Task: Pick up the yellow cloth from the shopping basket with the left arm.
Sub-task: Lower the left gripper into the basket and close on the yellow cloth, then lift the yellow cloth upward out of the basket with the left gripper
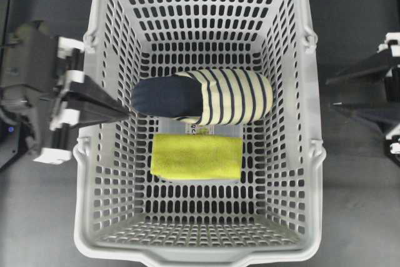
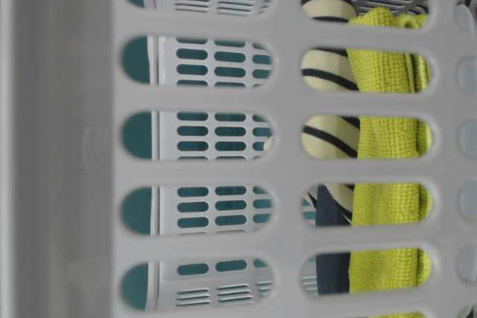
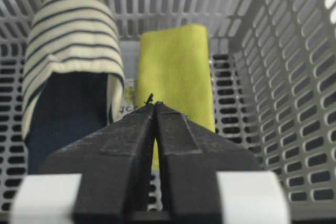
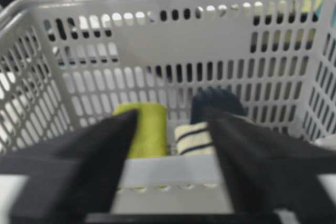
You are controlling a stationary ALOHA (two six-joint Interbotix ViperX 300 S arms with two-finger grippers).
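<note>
The big grey shopping basket (image 1: 103, 229) fills most of the view from above, and its holey walls stand all around the things inside. On the basket floor, near the middle, lies the striped slipper (image 1: 203, 96), with its dark blue end toward the left wall. Just beside it, on the side nearer the bottom wall, lies the yellow cloth (image 1: 197, 156), folded flat in a neat shape. The cloth rests on a small clear box (image 1: 199, 129) that peeks out between it and the slipper. The left arm (image 1: 37, 89) reaches over the left rim of the basket. The left gripper (image 3: 155, 104) has its two black fingers pressed tight together, and it holds nothing. Its tip hangs above the spot where the slipper and the cloth meet, not touching either. The right gripper (image 4: 170, 116) waits outside the right wall with its jaws spread wide, and it holds nothing too.
</note>
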